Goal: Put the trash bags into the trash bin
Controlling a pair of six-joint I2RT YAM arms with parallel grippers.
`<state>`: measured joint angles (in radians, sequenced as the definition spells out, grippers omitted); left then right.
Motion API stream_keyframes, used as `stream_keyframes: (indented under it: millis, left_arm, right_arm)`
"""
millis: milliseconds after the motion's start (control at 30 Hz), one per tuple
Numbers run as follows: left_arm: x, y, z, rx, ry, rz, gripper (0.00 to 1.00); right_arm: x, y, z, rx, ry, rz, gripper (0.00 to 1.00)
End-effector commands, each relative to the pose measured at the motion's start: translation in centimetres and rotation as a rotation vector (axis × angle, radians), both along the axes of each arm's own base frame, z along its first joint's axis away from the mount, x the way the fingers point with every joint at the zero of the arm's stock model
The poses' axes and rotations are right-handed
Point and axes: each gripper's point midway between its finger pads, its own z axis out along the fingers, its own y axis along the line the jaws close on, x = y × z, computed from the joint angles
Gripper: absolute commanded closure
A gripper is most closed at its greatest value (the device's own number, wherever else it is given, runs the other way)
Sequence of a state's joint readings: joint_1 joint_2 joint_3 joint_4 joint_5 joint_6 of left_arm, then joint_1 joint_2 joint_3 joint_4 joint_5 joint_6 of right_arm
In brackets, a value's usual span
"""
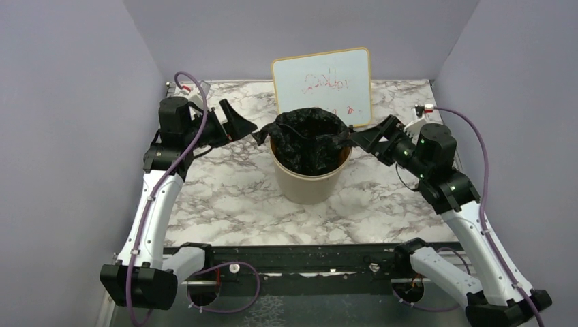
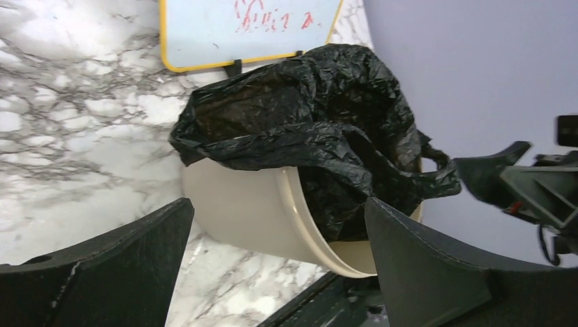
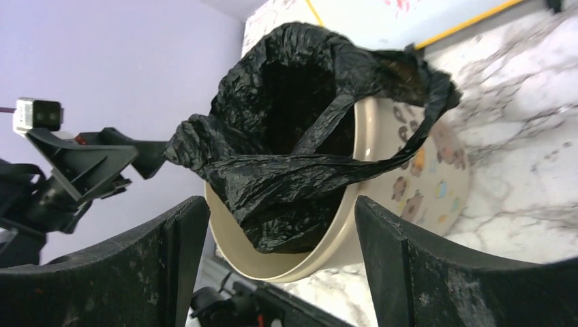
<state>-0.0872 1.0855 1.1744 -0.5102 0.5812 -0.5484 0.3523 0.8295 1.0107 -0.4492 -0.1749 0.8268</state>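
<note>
- Top external view: the glossy, crinkled black trash bag (image 1: 310, 139) sits inside the cream trash bin (image 1: 307, 185) at frame centre. It is partly draped over the rim, with corners sticking out left and right.
- The bin stands upright on the marbled worktop (image 1: 225, 197), just in front of a whiteboard (image 1: 324, 85) with red writing.
- The left claw (image 1: 240, 122) is spread wide and empty, near the bag's left corner.
- The right claw (image 1: 371, 135) is also wide open, holding nothing, near the right corner.

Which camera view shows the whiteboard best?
The top external view: nearly the whole whiteboard is visible, yellow frame and red writing, standing behind the trash bin. The left wrist view shows only its lower part; the right wrist view shows only a strip along its yellow edge.
</note>
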Motion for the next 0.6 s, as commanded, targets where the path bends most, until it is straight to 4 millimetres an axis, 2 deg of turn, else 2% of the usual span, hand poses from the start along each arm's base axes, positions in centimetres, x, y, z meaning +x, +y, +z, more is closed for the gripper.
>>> stream_keyframes:
  millis: [0,100,267,433,567]
  left_arm:
    - [-0.1,-1.4,1.4,-0.169,0.03,-0.006,0.07]
    - [0.2,-1.5,0.6,-0.193,0.072,0.002,0.11]
    - [1.0,-1.8,0.2,-0.266,0.102,0.03,0.12]
    - [1.7,-2.1,0.1,-0.338,0.112,0.048,0.12]
    - [1.8,-2.2,-1.0,-0.37,0.167,0.068,0.12]
  right_arm:
    - [-0.2,2.2,0.3,0.118,0.067,0.081,0.18]
    - [0.0,2.6,-0.4,0.121,0.101,0.095,0.21]
    - [0.9,3.1,-1.3,0.119,0.118,0.106,0.35]
    - [1.6,2.3,-1.4,0.129,0.117,0.034,0.36]
    - [1.9,1.9,-1.2,0.192,0.121,-0.018,0.33]
